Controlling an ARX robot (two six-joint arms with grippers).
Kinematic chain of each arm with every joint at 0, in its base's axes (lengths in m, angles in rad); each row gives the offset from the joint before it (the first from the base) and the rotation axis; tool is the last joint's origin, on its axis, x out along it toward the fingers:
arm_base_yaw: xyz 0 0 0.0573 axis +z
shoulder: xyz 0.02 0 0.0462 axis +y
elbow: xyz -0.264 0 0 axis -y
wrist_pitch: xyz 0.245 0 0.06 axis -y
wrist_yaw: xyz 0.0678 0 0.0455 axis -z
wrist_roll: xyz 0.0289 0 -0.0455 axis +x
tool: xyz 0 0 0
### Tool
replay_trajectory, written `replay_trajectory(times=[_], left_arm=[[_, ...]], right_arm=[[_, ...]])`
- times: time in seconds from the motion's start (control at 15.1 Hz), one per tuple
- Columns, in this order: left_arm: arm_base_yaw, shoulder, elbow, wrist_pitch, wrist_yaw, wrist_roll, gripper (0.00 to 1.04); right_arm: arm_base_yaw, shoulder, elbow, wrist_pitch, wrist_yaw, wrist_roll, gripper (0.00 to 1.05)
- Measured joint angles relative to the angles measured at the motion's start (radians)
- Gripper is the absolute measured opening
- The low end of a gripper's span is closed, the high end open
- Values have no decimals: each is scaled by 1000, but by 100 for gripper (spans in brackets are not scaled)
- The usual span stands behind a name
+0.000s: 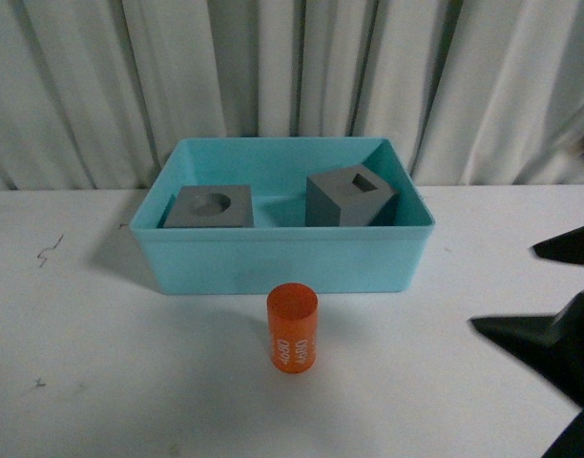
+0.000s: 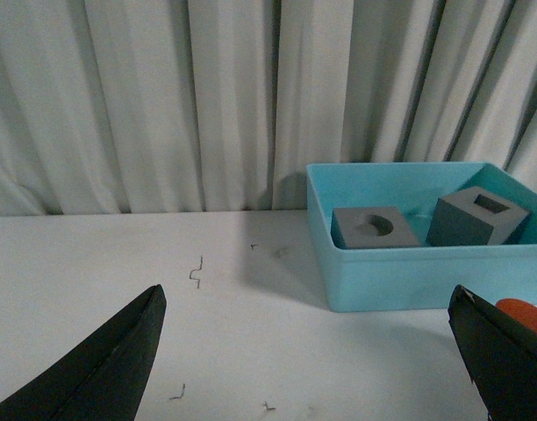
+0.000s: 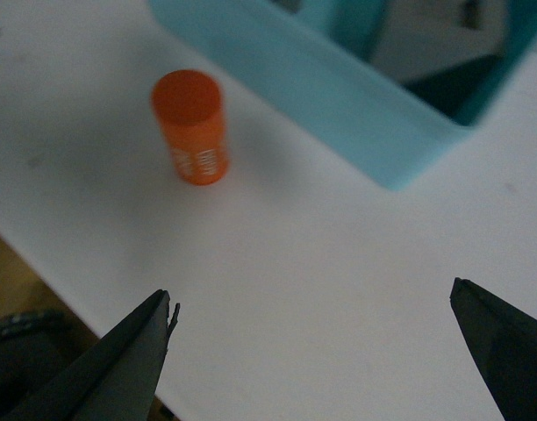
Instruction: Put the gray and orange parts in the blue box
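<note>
White table [image 1: 101, 372]: one blue box [image 1: 225, 262], two gray cubes [image 1: 208, 208] inside; one orange cylinder [image 1: 292, 327] outside; left pincer [image 2: 304, 294], right pincer [image 3: 311, 291] apart.

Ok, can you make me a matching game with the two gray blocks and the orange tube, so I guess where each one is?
Things:
1. gray block with round hole
2. gray block with square hole
3. orange cylinder

Places:
A. standing on the table, in front of the blue box
B. inside the box, right side
C. inside the box, left side

Pairs: 1-C, 2-B, 3-A
</note>
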Motion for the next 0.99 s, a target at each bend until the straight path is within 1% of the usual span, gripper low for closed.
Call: replay_trajectory(times=[0.07, 0.13, 0.2, 0.26, 0.6, 0.79, 0.99], left_arm=[[0, 0, 0, 0, 0, 0, 98], [0, 0, 0, 0, 0, 0, 98], [0, 0, 0, 0, 0, 0, 98], [0, 0, 0, 0, 0, 0, 98], [0, 0, 0, 0, 0, 0, 98], [0, 0, 0, 0, 0, 0, 98], [0, 0, 0, 0, 0, 0, 98]], right_arm=[[82, 64, 10, 17, -11, -17, 98], [135, 115, 30, 61, 8, -23, 98], [165, 178, 63, 119, 33, -20, 98], [178, 227, 89, 150, 49, 0, 98], [231, 391, 201, 192, 63, 55, 98], [233, 474, 263, 203, 72, 63, 98], [278, 578, 355, 200, 72, 73, 98]])
